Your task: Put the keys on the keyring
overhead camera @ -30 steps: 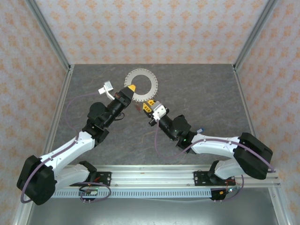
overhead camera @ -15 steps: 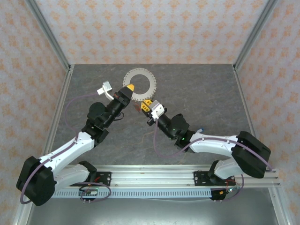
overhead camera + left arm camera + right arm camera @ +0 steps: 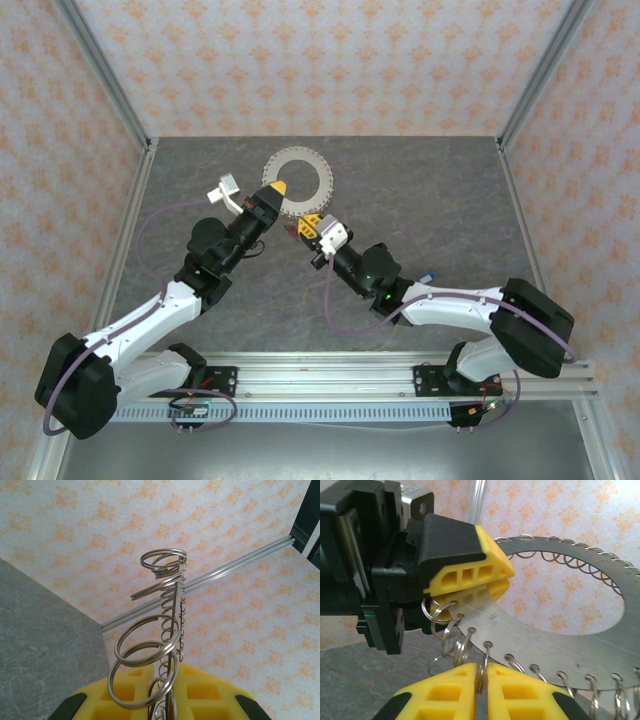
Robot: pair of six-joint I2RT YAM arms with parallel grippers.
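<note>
keyring (image 3: 545,642), gripped by left jaws

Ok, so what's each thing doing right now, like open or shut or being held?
left gripper, shut on the keyring at its rim.
right gripper, closing on a small ring threaded through that rim.
keyring, held up off the table, edge clamped.

Right hand (image 3: 313,227) sits farther left and slightly farther from the bases than a second ago, closer in on the near rim of the keyring (image 3: 300,160). Keyring and left hand (image 3: 276,188) are a touch farther left too. In the last half second only the right hand creeps left.
</note>
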